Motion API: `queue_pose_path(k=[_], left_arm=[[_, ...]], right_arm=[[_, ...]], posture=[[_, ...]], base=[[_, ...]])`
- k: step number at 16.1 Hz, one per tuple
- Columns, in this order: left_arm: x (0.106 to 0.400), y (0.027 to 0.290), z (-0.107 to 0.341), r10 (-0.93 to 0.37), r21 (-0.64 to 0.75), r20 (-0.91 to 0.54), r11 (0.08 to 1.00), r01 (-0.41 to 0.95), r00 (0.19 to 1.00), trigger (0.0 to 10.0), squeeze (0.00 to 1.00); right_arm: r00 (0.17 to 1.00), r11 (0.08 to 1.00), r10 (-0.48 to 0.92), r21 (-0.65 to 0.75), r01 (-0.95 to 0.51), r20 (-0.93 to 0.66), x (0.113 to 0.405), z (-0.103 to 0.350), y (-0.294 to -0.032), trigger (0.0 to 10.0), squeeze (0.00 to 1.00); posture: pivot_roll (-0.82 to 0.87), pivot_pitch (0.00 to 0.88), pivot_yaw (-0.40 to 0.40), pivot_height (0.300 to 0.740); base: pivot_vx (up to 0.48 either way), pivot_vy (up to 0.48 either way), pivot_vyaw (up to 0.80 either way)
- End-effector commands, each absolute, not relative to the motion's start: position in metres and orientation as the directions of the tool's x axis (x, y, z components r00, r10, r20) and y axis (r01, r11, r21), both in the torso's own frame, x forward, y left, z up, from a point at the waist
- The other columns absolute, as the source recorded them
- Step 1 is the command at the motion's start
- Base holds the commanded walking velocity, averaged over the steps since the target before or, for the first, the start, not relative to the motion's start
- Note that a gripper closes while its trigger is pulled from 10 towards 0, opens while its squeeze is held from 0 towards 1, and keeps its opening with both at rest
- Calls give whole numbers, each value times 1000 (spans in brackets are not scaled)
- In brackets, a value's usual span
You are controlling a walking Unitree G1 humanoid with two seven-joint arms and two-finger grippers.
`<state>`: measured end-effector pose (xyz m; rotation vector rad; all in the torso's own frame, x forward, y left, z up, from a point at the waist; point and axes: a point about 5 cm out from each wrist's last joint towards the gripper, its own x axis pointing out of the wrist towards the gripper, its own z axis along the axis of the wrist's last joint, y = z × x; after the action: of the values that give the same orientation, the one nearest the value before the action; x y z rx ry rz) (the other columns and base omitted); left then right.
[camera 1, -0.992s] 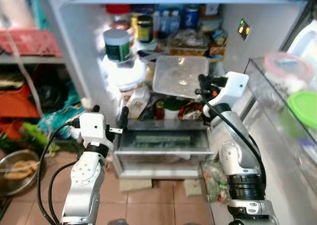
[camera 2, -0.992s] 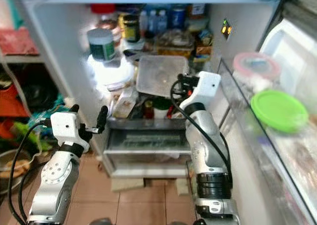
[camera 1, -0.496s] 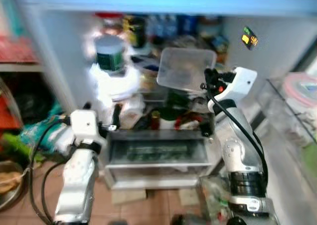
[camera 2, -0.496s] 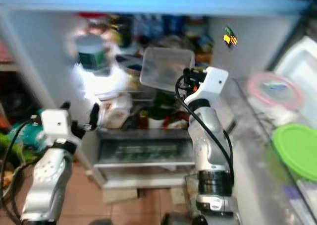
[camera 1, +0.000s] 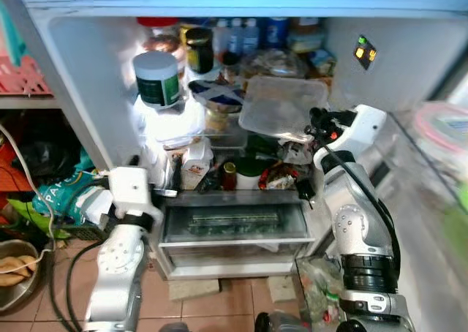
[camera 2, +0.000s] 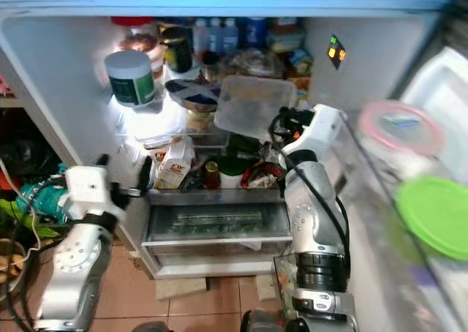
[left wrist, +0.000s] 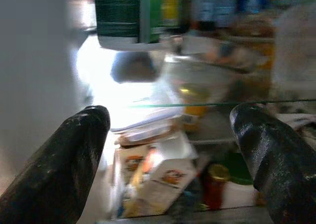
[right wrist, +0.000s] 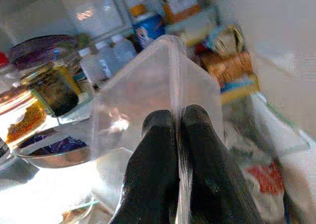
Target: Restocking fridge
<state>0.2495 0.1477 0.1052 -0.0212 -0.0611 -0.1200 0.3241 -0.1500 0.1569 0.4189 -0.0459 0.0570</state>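
Observation:
An open fridge (camera 1: 88, 69) stands before me, its shelves packed. My right gripper (camera 1: 313, 118) is shut on the edge of a clear plastic container (camera 1: 281, 107), held tilted in front of the middle shelf; in the right wrist view both black fingers (right wrist: 163, 150) pinch its thin wall (right wrist: 148, 86). My left gripper (camera 1: 155, 172) is open and holds nothing, low at the left by the fridge's lower shelf; in the left wrist view its fingers (left wrist: 64, 160) frame a small carton (left wrist: 153, 174).
A green-labelled tub (camera 1: 156, 78) sits on the upper shelf at left, with jars and bottles (camera 1: 199, 48) behind. A clear crisper drawer (camera 1: 234, 222) lies at the bottom. The door shelf (camera 2: 409, 200) at right holds lidded tubs. Shelving and bags (camera 1: 58, 193) stand left of the fridge.
The camera has shifted and the picture has sharpened. My right gripper has carried the clear container a little rightward, nearer the middle shelf. My left gripper stays low at the left.

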Motion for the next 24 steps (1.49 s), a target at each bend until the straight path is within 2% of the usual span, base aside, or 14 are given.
queue_pose_path(k=[1, 7, 14, 15, 19, 24], left_arm=[[247, 152, 107, -108, -6, 54, 994, 109, 993, 10000, 0], [242, 158, 106, -90, -6, 32, 996, 90, 995, 10000, 0], [229, 165, 109, -90, 19, -3, 996, 90, 996, 10000, 0], [228, 167, 110, -89, 24, -7, 996, 89, 996, 10000, 0], [220, 165, 112, -96, 25, -22, 995, 97, 995, 10000, 0], [210, 167, 110, -83, 25, -48, 996, 84, 995, 10000, 0]], right_arm=[[998, 893, 48, 445, -59, 37, 328, 157, -148, 10000, 0], [998, 876, 50, 479, -63, 40, 333, 160, -142, 10000, 0], [997, 751, 78, 657, -67, 13, 348, 168, -123, 10000, 0], [996, 703, 84, 709, -57, -3, 355, 169, -115, 10000, 0], [990, 629, 135, 769, -114, 37, 371, 190, -80, 10000, 0], [986, 577, 151, 804, -143, 67, 387, 213, -64, 10000, 0]], posture=[[116, 61, 27, 740], [138, 82, 28, 740], [183, 140, 55, 740], [190, 147, 61, 740], [216, 175, 61, 740], [232, 216, 51, 740]], base=[[0, 0, 0], [0, 0, 0], [0, 0, 0], [0, 0, 0], [0, 0, 0], [0, 0, 0]])
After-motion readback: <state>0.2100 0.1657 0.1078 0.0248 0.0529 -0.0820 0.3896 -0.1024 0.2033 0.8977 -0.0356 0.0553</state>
